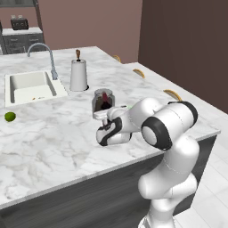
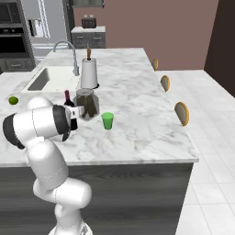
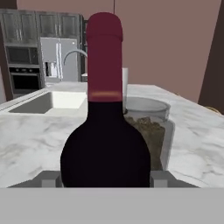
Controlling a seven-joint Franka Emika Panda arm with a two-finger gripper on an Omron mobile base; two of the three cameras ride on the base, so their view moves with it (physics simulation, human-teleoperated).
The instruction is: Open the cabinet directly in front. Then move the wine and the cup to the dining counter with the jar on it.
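The wine (image 3: 105, 144), a dark bottle with a red foil neck, stands upright between my fingertips (image 3: 50, 177), and my gripper (image 3: 105, 177) is shut on its body. It is low over the dining counter (image 1: 53, 142), right beside the jar (image 2: 87, 104), which has a silver lid and brown contents. From the left base the wine (image 1: 105, 101) overlaps the jar (image 1: 96, 103), with my gripper (image 1: 103, 115) just in front. The green cup (image 2: 107, 120) stands on the marble a little right of the jar. The cabinet is out of view.
A white paper-towel roll (image 1: 79, 75) stands behind the jar, next to the inset sink (image 1: 31, 87) and curved tap (image 1: 44, 53). A lime (image 1: 10, 116) lies at the far left. Round stools (image 2: 182, 112) line the island's right edge.
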